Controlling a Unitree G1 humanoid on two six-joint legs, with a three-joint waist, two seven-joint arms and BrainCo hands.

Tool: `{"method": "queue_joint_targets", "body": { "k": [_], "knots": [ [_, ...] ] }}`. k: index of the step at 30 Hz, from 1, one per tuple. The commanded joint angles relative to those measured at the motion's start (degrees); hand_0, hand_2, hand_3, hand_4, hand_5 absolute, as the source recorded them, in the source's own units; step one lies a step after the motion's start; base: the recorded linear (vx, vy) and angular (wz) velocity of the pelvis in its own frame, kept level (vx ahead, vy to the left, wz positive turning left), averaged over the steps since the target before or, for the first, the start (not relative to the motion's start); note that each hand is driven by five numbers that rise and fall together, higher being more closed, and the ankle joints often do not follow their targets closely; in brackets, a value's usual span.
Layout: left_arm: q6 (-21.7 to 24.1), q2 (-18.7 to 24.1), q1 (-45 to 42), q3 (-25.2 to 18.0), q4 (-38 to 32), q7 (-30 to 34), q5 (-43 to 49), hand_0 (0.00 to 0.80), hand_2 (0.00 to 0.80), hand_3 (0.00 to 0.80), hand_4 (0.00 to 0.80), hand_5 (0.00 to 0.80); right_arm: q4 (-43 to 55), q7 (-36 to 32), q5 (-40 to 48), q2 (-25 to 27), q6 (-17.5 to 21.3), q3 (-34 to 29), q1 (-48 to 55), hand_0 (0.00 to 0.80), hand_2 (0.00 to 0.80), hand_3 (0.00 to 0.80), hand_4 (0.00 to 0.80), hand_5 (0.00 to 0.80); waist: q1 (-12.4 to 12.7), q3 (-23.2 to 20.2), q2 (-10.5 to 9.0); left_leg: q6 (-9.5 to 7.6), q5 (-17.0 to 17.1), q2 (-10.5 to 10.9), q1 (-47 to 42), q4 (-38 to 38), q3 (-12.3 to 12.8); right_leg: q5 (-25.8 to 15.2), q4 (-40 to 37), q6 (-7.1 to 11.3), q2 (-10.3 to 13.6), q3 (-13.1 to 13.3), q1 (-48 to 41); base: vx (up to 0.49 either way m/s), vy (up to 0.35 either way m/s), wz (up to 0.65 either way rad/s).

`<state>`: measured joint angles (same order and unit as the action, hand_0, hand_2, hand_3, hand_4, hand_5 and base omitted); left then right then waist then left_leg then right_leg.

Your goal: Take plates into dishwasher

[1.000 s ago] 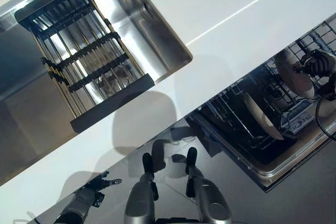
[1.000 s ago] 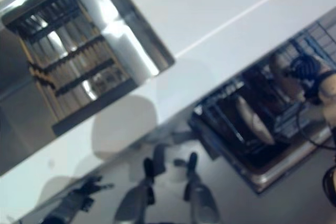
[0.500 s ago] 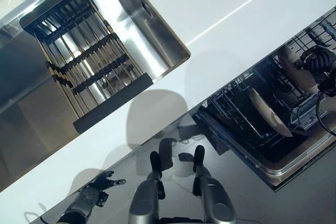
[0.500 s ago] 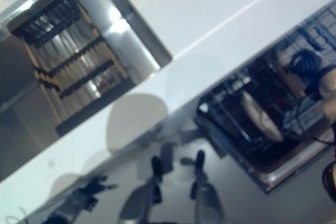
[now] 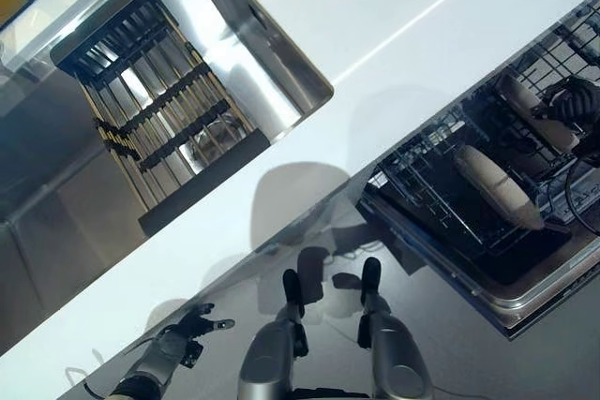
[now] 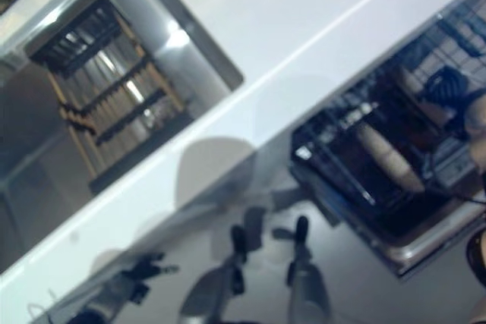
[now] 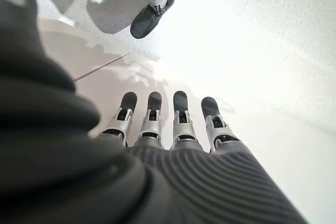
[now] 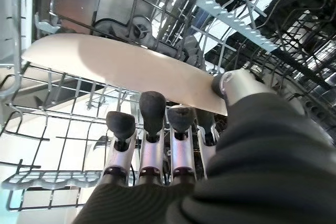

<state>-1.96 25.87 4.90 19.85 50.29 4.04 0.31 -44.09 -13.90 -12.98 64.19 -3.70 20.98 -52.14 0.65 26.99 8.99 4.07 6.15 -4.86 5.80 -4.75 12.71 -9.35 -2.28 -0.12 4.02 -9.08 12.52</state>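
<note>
Left hand (image 5: 178, 348) hangs idle with straight fingers near the floor. In front of the white table (image 5: 394, 7), the right hand (image 5: 574, 100) has lowered its pinched plate (image 5: 536, 117) into the dishwasher rack (image 5: 431, 161), behind 1 plate already racked (image 5: 497, 186).

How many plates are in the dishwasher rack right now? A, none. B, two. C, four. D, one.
B: one plate stands on edge in the dishwasher rack, and a second plate sits farther back, gripped by the right hand.
</note>
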Motion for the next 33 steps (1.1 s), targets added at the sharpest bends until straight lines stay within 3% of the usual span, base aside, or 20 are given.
{"method": "queue_joint_targets", "body": {
  "k": [1,16,17,20,21,22,33],
  "knots": [
    [0.79,0.61,2.04,2.68,1.01,-0.77,-2.74,0.000,0.000,0.000,0.000,0.000,-1.11,1.33,-2.51,2.30,-0.46,4.55,-4.26,0.800,0.800,0.800,0.800,0.800,-0.16,-1.98,0.39,2.27,2.37,-1.70,4.98,-0.13,-4.74,13.17,15.93,2.87,4.20,-2.39,4.62,0.000,0.000,0.00],
    [0.49,-0.27,1.97,4.14,-0.04,-1.07,-3.52,0.000,0.000,0.000,0.000,0.000,-3.48,8.54,-6.48,2.10,-6.13,4.32,-5.27,0.800,0.800,0.800,0.800,0.800,-0.41,-1.49,1.80,2.27,2.70,-1.39,5.32,-0.25,-4.56,12.97,16.10,2.98,4.58,-2.30,5.39,0.000,0.000,0.00],
    [0.43,-0.32,2.04,4.21,-0.05,-1.08,-3.49,0.000,0.000,0.000,0.000,0.000,-3.53,9.14,-6.55,2.13,-6.35,4.33,-5.34,0.718,0.718,0.718,0.718,0.718,-0.44,-1.46,1.82,2.25,2.70,-1.35,5.36,-0.25,-4.57,12.91,16.05,3.02,4.58,-2.27,5.43,0.000,0.000,0.00],
    [0.43,-0.37,2.12,4.38,0.05,-1.09,-3.62,0.000,0.000,0.000,0.000,0.000,-3.49,10.00,-6.62,2.11,-6.83,4.09,-5.24,0.204,0.204,0.204,0.204,0.204,-0.56,-1.44,1.86,2.26,2.69,-1.34,5.41,-0.25,-4.56,12.84,15.92,3.08,4.59,-2.17,5.46,0.000,0.000,0.00],
    [0.45,-0.39,2.13,4.40,0.08,-1.09,-3.63,0.000,0.000,0.000,0.000,0.000,-3.51,10.06,-6.63,2.11,-6.87,4.07,-5.22,0.151,0.151,0.151,0.151,0.151,-0.57,-1.44,1.86,2.26,2.69,-1.34,5.41,-0.25,-4.55,12.83,15.90,3.09,4.59,-2.17,5.45,0.000,0.000,0.00],
    [0.48,-0.38,2.07,4.41,0.05,-1.06,-3.65,0.000,0.000,0.000,0.000,0.000,-3.28,10.15,-6.46,2.21,-7.19,4.04,-5.16,0.000,0.000,0.000,0.000,0.000,-0.62,-1.43,1.91,2.25,2.66,-1.32,5.35,-0.25,-4.56,12.81,15.86,3.10,4.59,-2.16,5.39,0.000,0.000,0.00],
    [0.75,-0.39,1.97,4.30,-0.08,-0.86,-3.80,0.000,0.000,0.000,0.000,0.000,-2.96,11.71,-7.25,2.64,-7.83,3.84,-4.70,0.000,0.000,0.000,0.000,0.000,-0.82,-1.42,1.81,2.14,2.50,-1.23,5.11,-0.25,-4.30,12.51,15.41,3.20,4.70,-2.18,5.16,0.000,0.002,-0.01]
  ]
}}
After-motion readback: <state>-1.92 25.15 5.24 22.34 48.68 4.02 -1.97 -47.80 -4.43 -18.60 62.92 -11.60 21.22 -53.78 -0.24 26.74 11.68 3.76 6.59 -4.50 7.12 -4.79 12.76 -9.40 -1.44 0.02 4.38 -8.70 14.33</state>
